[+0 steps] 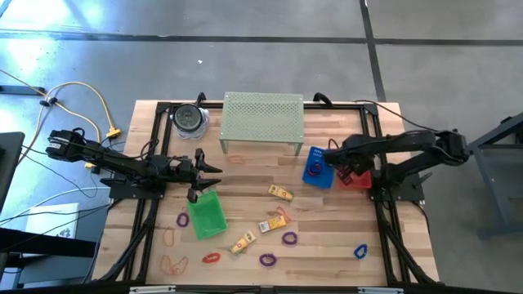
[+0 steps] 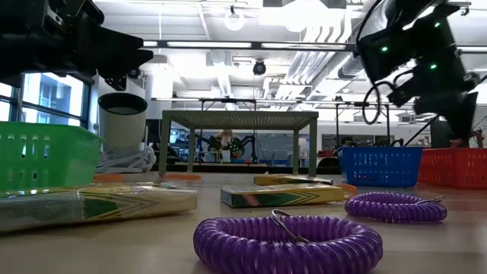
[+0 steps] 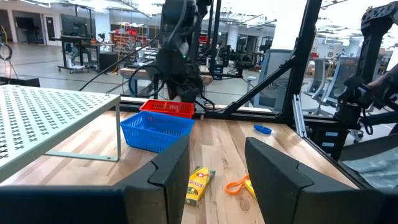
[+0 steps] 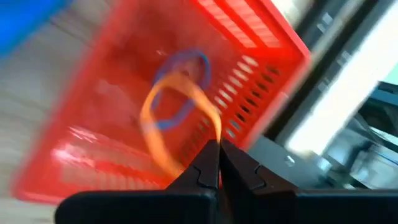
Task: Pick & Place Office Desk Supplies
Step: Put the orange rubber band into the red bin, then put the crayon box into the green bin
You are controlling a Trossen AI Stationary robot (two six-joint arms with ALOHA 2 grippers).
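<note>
Orange loop [image 4: 180, 124] pinched at one end, dangling over the red basket [image 4: 261, 68], a blue loop [image 4: 186, 74] lying inside. Right gripper [image 4: 219, 163] fully closed on it, at three o'clock of the table [image 1: 327, 245]. Left gripper [image 3: 217, 165] at nine o'clock, above the green basket [image 1: 206, 216], fingers partly apart, empty. Yellow packets [image 1: 280, 193] and purple loops [image 1: 289, 238] scattered toward six o'clock.
</note>
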